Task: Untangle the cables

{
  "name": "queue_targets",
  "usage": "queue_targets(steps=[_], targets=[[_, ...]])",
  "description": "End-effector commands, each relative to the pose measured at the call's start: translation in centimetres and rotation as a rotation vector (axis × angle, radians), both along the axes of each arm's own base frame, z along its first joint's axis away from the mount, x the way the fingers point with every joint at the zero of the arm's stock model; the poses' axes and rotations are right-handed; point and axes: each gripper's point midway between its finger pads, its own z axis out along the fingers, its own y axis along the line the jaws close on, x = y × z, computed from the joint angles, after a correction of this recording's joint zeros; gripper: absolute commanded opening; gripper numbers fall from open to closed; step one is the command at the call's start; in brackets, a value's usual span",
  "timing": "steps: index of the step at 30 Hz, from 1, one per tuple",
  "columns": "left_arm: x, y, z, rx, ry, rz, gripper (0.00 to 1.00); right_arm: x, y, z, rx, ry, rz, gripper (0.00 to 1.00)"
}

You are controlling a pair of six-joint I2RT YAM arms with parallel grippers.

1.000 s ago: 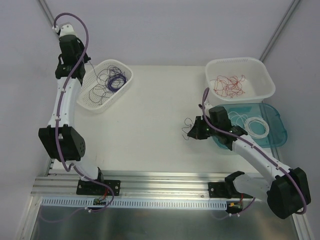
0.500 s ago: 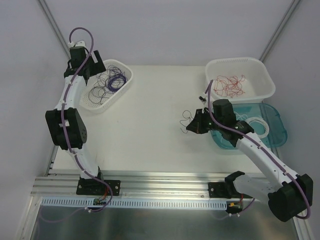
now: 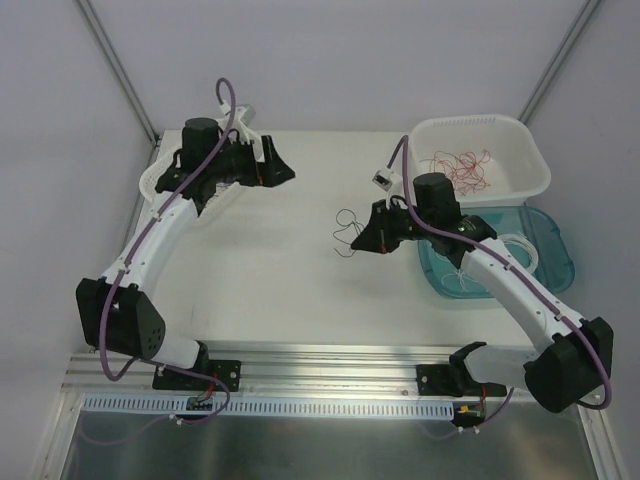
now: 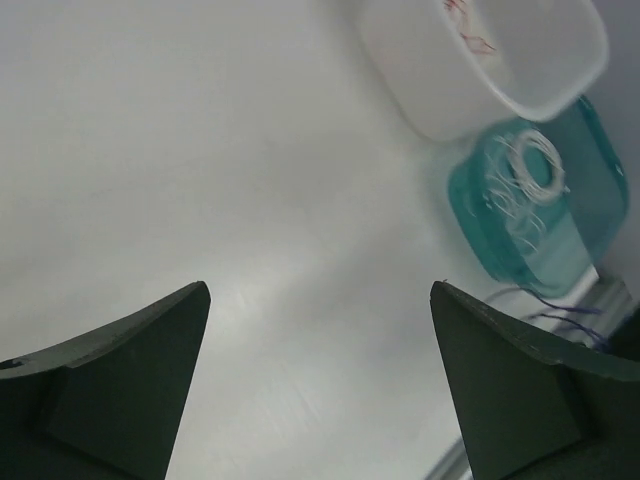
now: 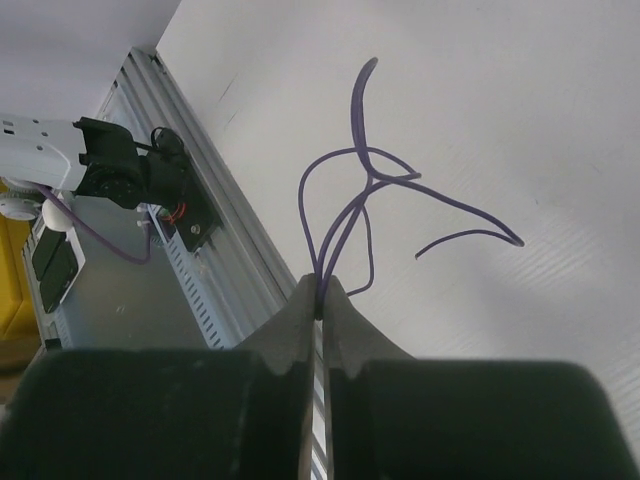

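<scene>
My right gripper (image 3: 364, 241) is shut on a thin dark purple cable (image 3: 347, 230) over the middle of the table. In the right wrist view its strands (image 5: 365, 170) curl out from between the closed fingertips (image 5: 320, 287). My left gripper (image 3: 281, 166) reaches over the back left of the table. It is open, and in the left wrist view (image 4: 320, 290) only bare table shows between its fingers. Red cables (image 3: 460, 166) lie in the white basket (image 3: 533, 182). A white cable coil (image 4: 530, 160) lies in the teal tray (image 4: 590, 205).
The left arm covers nearly all of the basket at the back left. The white basket (image 4: 480, 95) and the teal tray (image 3: 552, 262) stand one behind the other at the right. A metal rail (image 3: 320, 372) runs along the near edge.
The left arm swung from the back-left basket rightwards over the table, and its jaws opened. The right gripper moved left and slightly away from me, still holding the purple cable.
</scene>
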Motion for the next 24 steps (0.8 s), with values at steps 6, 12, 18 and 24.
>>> queue_targets(steps=[6, 12, 18, 24], targets=[[-10.2, -10.8, 1.9, -0.090, -0.052, -0.433, 0.90, -0.8, 3.2, 2.0, 0.071, -0.056, 0.166, 0.01], [-12.3, -12.2, 0.4, -0.087, -0.029, -0.498, 0.81, -1.6, 4.5, 2.0, 0.084, -0.051, 0.202, 0.01], [-13.7, -12.8, -0.2, -0.092, -0.020, -0.561, 0.62, -1.9, 4.8, 2.2, 0.094, -0.057, 0.200, 0.01], [-14.5, -13.8, -0.7, -0.101, 0.003, -0.609, 0.41, -2.3, 4.9, 2.1, 0.091, -0.060, 0.202, 0.01]])
